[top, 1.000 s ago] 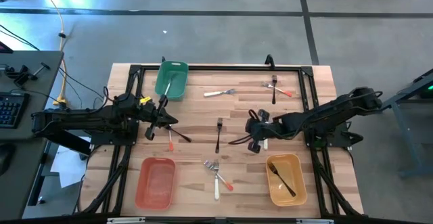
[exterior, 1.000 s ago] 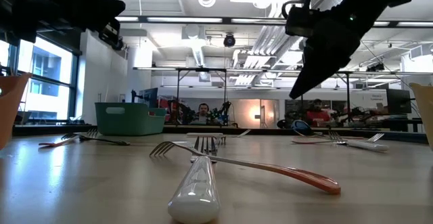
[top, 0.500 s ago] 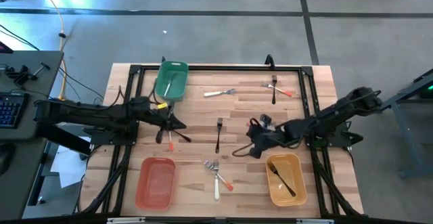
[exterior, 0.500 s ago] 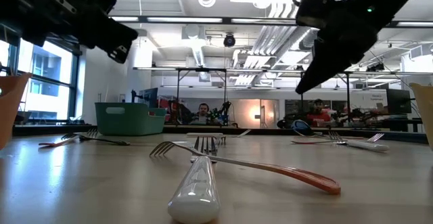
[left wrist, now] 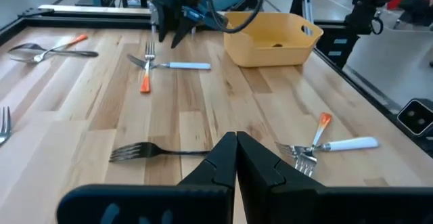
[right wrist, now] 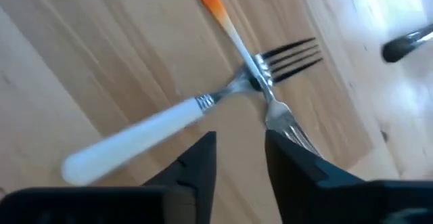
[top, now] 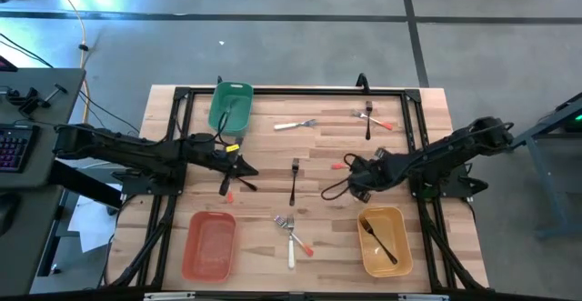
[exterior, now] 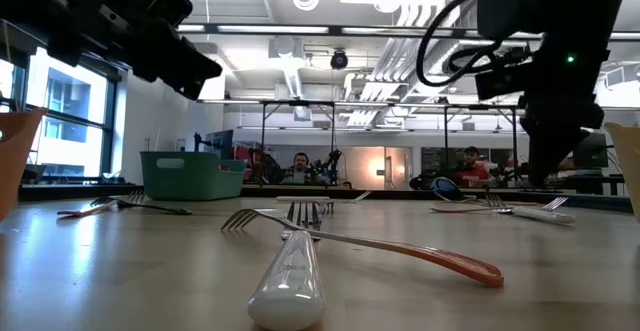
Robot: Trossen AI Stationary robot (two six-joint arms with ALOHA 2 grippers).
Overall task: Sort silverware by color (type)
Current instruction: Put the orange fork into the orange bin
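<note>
My left gripper (top: 244, 168) is shut and empty above the table's left middle; its closed tips show in the left wrist view (left wrist: 236, 149). A black fork (left wrist: 155, 151) lies flat beyond them. My right gripper (top: 351, 174) points down, open and empty, over a white-handled fork (right wrist: 135, 139) crossed with an orange-tipped fork (right wrist: 226, 28). Both lie flat on the wood, and the pair also shows in the left wrist view (left wrist: 152, 65). Another white and orange pair (top: 291, 231) lies at the near middle. An orange-tipped piece (top: 227, 190) and a black piece (top: 246, 185) lie beside my left gripper.
A green bin (top: 229, 108) at the far left holds a white utensil. A yellow bin (top: 382, 240) at the near right holds a black fork. A red bin (top: 209, 245) sits at the near left. More silverware lies at the far middle (top: 296, 125) and the far right (top: 371, 117).
My left gripper has moved toward the table's right edge, staying shut. My right gripper has shifted a little toward the right edge and tipped from slanting to pointing straight down over the crossed forks.
</note>
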